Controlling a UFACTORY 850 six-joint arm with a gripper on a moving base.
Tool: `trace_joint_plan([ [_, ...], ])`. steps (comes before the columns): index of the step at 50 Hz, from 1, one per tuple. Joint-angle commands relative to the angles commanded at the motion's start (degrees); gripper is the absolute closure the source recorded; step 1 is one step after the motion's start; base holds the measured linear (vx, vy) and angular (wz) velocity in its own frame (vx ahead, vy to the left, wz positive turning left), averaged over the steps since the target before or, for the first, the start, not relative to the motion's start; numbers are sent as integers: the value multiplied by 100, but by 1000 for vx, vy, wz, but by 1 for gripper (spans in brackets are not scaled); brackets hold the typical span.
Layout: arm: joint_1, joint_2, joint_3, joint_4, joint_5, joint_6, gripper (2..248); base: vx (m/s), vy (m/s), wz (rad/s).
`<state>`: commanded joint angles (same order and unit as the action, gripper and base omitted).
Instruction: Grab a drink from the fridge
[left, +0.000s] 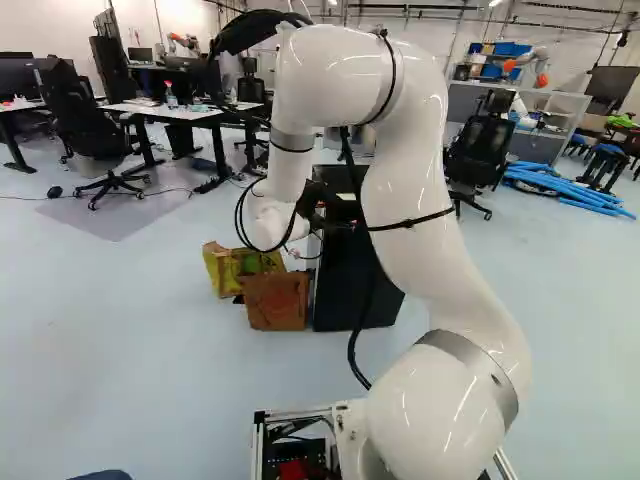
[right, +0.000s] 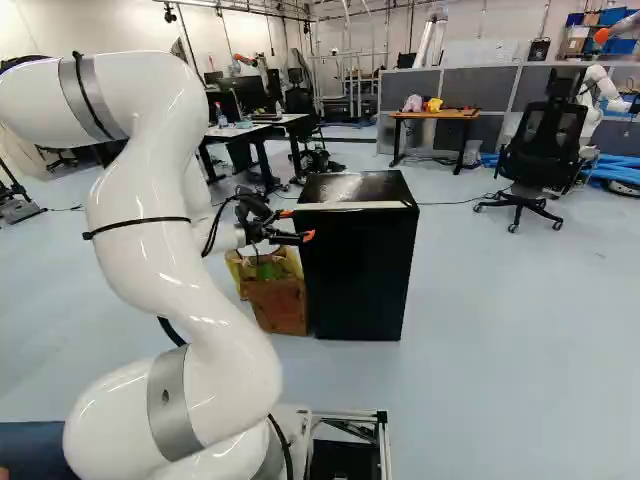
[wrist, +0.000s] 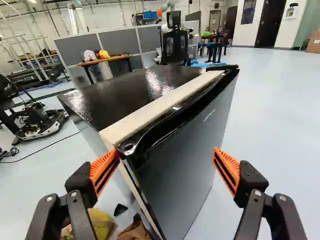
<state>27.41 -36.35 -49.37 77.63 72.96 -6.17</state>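
Wrist view has the gripper (wrist: 166, 152) spread wide, the fridge (wrist: 125, 97) just ahead, its upright door (wrist: 187, 155) running away from it, near edge beside one orange pad (wrist: 103, 167), no drink I can see.

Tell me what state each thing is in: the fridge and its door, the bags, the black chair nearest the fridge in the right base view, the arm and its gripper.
Fridge: upright
Door: looks shut
Yellow bag: crumpled, on the floor
Brown bag: standing beside the fridge
Chair: upright, unoccupied
Arm: bent
Gripper: open, holding nothing
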Motion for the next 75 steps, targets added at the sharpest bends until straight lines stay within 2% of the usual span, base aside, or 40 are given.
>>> trace_joint_plan([
  [19,0,0,0,39,0,0,3,0,0,0],
  [75,0,0,0,549,0,0,3,0,0,0],
])
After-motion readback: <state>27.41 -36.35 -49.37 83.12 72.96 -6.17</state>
